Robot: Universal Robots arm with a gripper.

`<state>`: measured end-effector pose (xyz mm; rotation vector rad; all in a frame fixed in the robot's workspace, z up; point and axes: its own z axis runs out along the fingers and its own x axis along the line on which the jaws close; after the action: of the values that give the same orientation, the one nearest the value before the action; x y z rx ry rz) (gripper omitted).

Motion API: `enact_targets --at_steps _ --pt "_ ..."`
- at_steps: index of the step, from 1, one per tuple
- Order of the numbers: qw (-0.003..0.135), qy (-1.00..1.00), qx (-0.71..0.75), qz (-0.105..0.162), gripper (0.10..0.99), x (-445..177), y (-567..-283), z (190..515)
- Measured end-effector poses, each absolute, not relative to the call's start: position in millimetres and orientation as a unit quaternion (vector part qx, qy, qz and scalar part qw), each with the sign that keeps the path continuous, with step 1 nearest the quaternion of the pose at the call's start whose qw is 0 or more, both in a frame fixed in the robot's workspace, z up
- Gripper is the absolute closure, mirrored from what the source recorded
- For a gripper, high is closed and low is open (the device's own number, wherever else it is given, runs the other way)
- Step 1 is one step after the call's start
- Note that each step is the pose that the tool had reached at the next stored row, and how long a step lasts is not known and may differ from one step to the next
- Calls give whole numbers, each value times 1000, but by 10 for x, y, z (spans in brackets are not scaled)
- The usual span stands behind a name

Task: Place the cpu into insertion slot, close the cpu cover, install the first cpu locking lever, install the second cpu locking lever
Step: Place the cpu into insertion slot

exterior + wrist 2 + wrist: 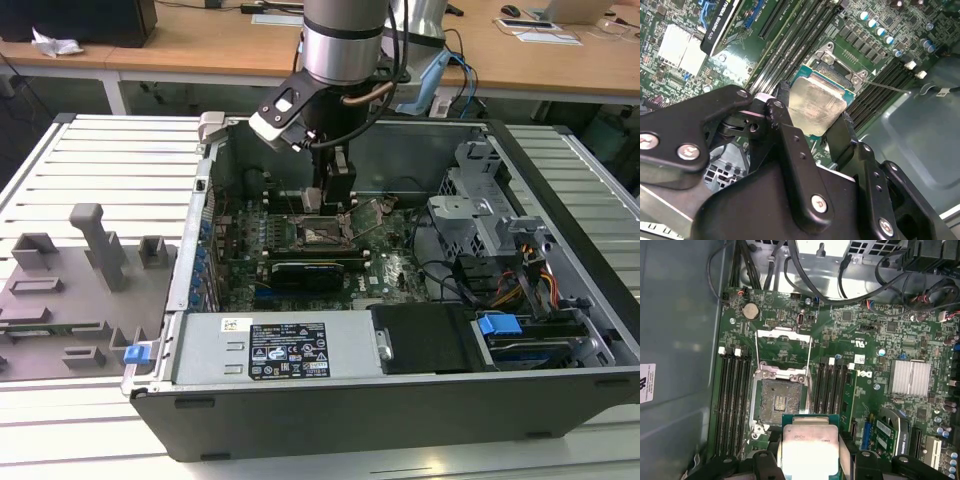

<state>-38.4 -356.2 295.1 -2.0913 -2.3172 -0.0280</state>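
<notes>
Fingers (840, 136) clamping cpu (817, 105), above insertion slot (778, 401)

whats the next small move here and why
Probably slide the gripper across until the cpu it grips sits squarely over the insertion slot, before any lowering. In the first wrist view the slot lies bare with the cpu cover swung open, and the cpu appears offset to one side of it.
</notes>
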Motion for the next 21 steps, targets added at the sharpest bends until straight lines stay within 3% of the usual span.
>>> enact_targets --at_steps 21 --pt "14 -741 -671 -8 545 -380 -3491 2873"
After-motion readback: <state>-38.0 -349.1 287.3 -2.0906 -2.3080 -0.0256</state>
